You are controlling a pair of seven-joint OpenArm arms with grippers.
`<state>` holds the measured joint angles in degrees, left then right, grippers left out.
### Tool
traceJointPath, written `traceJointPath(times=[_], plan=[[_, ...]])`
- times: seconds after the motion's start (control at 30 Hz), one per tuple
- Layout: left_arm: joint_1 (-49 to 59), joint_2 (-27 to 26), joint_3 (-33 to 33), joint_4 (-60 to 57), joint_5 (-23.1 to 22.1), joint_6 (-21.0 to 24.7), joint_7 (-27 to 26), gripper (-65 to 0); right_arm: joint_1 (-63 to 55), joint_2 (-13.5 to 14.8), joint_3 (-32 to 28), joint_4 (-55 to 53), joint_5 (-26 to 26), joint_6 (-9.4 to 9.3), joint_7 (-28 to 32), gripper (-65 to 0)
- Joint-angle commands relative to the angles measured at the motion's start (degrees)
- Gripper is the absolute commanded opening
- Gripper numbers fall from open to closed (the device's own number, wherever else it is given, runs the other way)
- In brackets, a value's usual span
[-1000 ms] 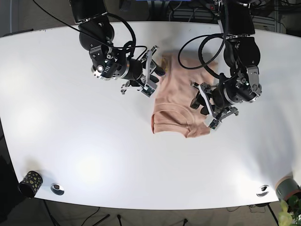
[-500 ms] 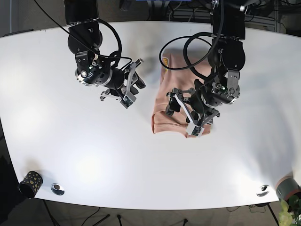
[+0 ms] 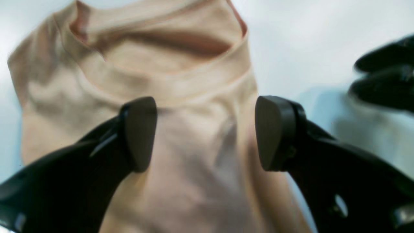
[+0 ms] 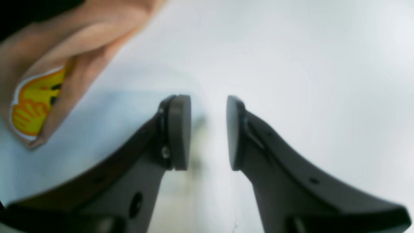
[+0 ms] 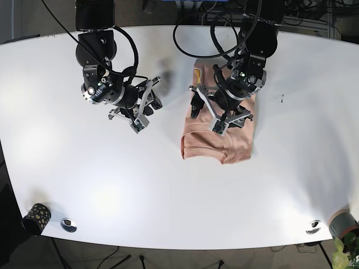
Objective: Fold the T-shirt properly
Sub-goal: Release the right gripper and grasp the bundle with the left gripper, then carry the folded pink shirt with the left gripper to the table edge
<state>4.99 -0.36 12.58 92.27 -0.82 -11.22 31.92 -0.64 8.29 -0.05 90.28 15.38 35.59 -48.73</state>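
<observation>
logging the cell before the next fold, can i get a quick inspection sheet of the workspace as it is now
surface: white table, bare where it shows.
job's things: peach T-shirt folded into a compact stack, yellow print at one edge.
clutter: dark spotted cup at the near corner; two round metal discs near the front edge.
grippers: left claw open, over the shirt; right claw mostly closed, over bare table beside the shirt.
cables: black cables looping off both arms.
surroundings: plant at the corner.
</observation>
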Motion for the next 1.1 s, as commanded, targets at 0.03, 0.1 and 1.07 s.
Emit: traceJointPath(times=[0.03, 0.1, 1.07], plan=[[-0.2, -0.3, -0.4, -2.64, 0.42, 0.28, -1.46, -20.4, 1.13, 0.28, 0.63, 1.02, 1.02, 0.14, 1.04, -47.7], [-0.12, -1.27, -0.58, -4.23, 0.34, 0.28, -1.46, -20.4, 1.13, 0.28, 0.63, 1.19, 0.93, 0.14, 1.04, -47.7], [-8.47, -35.38, -26.51, -41.24, -4.94, -24.25, 2.5, -20.4, 1.92, 0.28, 0.63, 2.42, 0.76, 0.14, 0.95, -47.7]])
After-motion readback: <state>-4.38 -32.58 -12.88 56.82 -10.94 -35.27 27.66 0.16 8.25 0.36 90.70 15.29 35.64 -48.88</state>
